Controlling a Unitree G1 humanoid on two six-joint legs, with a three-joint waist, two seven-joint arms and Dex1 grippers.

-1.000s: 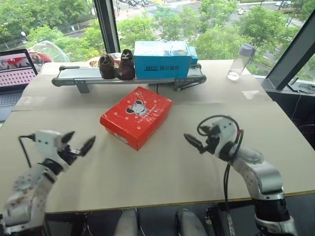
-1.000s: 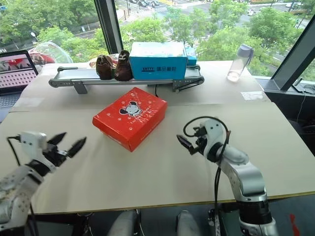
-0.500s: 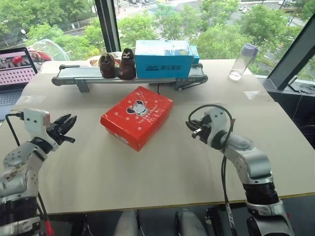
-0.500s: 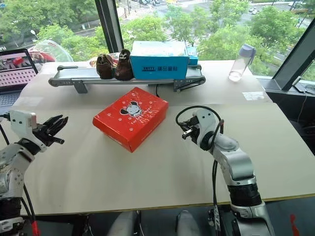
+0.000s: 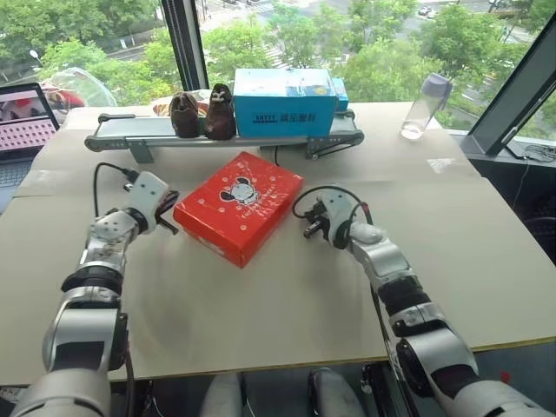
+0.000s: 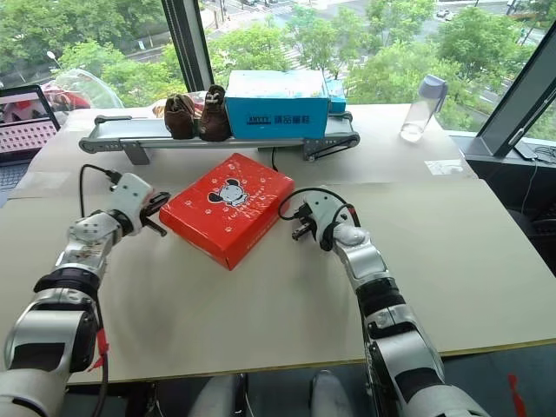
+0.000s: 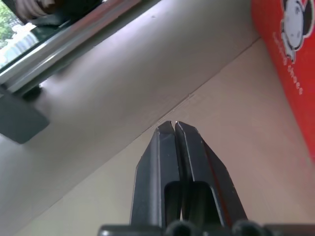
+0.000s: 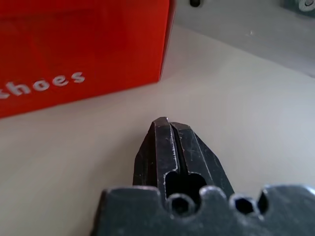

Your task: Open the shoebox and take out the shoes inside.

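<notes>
Both arms have swung inward from the near edge of the worktop (image 5: 261, 304), and their fingers, spread a second ago, are now pressed together. Left end effector (image 5: 167, 215) is clenched on nothing, its tips just beside the left corner of the shoebox (image 5: 240, 205); from the head view I cannot say whether they touch the cardboard. Between the two end effectors sits the red shoebox, lid down, mouse print facing up, turned at an angle. Right end effector (image 5: 310, 228) is likewise clenched and empty, low over the worktop just off the box's right corner, apart from it. Beyond both, a small conveyor (image 5: 130, 135) carries two dark brown shoes (image 5: 198, 114) and a blue box (image 5: 287, 102). Farther right stands a clear bottle (image 5: 424, 107).
</notes>
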